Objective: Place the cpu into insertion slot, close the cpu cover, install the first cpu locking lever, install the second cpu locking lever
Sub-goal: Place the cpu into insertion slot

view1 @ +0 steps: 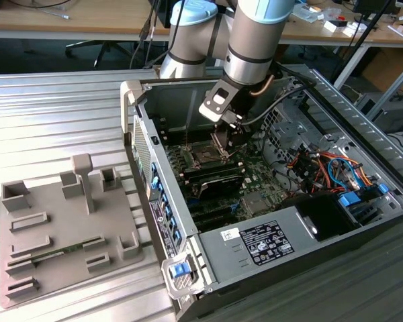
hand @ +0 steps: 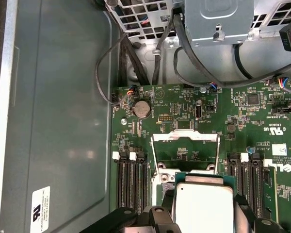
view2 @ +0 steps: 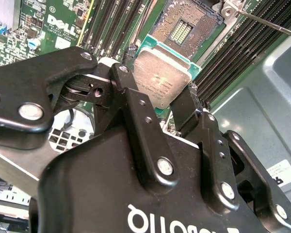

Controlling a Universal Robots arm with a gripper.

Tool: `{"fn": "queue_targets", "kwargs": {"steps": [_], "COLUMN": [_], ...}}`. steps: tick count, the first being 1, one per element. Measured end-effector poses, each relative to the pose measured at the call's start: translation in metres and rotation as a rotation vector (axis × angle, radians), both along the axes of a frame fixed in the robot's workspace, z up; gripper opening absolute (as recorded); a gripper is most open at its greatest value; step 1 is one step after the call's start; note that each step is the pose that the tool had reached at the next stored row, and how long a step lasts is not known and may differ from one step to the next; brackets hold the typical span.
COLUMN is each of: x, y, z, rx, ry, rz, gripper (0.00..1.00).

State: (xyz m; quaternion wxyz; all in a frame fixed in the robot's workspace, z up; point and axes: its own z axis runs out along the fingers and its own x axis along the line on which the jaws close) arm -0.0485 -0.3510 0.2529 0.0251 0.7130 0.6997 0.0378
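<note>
Gripper (view2: 157,94), black two-finger, is pinching the small flat silvery-topped square cpu (view2: 162,77) by opposite edges. We reckon it's light, stiff, slick, w/ a delicate underside, so edge grip only.

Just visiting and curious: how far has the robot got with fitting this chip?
Nothing is fitted yet. The black gripper is shut on the silvery square cpu, holding it over the empty pin-lined socket. The thin silvery metal cpu cover frame stands open, so seating, closing and locking all remain.

One cpu (view2: 162,80), one cpu cover (hand: 184,137)
</note>
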Motion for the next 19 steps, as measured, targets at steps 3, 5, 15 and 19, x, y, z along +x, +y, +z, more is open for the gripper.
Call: {"fn": "queue_targets", "kwargs": {"steps": [3, 5, 15, 19], "x": [-0.0004, -0.0007, -0.0023, -0.0028], "y": [0.0, 0.0, 0.0, 0.0], "z": [-0.0007, -0.0011, -0.003, -0.0036], "rx": [0.0, 0.0, 0.0, 0.0], "ry": [0.0, 0.0, 0.0, 0.0], "rz": [0.0, 0.0, 0.0, 0.0], "gripper": [0.55, 0.55, 0.55, 0.55]}}
